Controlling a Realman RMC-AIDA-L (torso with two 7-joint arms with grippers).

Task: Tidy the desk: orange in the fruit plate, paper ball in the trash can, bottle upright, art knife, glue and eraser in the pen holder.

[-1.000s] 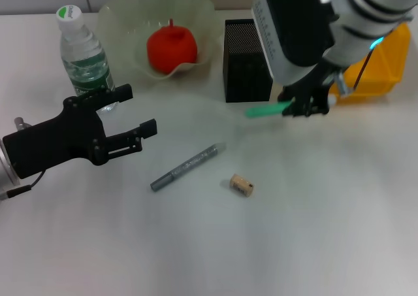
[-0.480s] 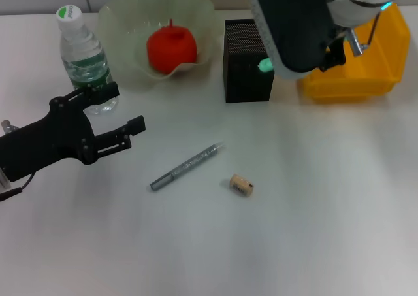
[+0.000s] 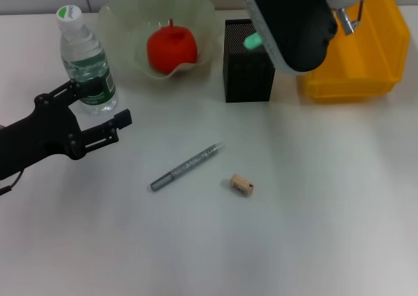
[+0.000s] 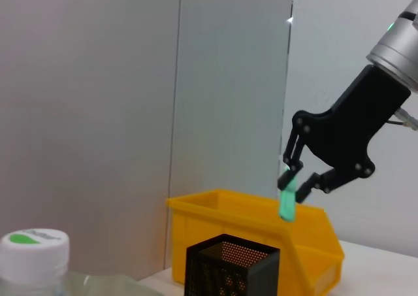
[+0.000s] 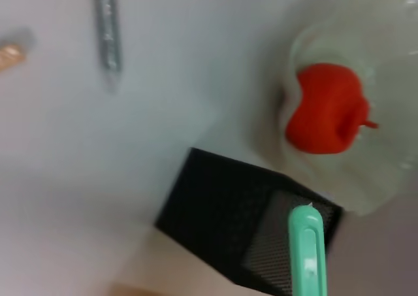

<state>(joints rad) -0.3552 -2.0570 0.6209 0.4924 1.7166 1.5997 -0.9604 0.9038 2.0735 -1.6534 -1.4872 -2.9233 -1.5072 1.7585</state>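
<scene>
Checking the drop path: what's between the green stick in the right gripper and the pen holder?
Nothing: in the left wrist view, green stick hangs over pen holder.

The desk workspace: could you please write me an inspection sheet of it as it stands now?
Surface: white desk.
Job's things: orange in fruit plate; bottle upright; eraser and grey pen-shaped item lying on desk; pen holder beside trash can.
Clutter: nothing seen.
Grippers: right gripper holds green stick upright above pen holder; left gripper open, in front of bottle.
Cables: thin lead by right wrist.
Surroundings: grey wall panels.
</scene>
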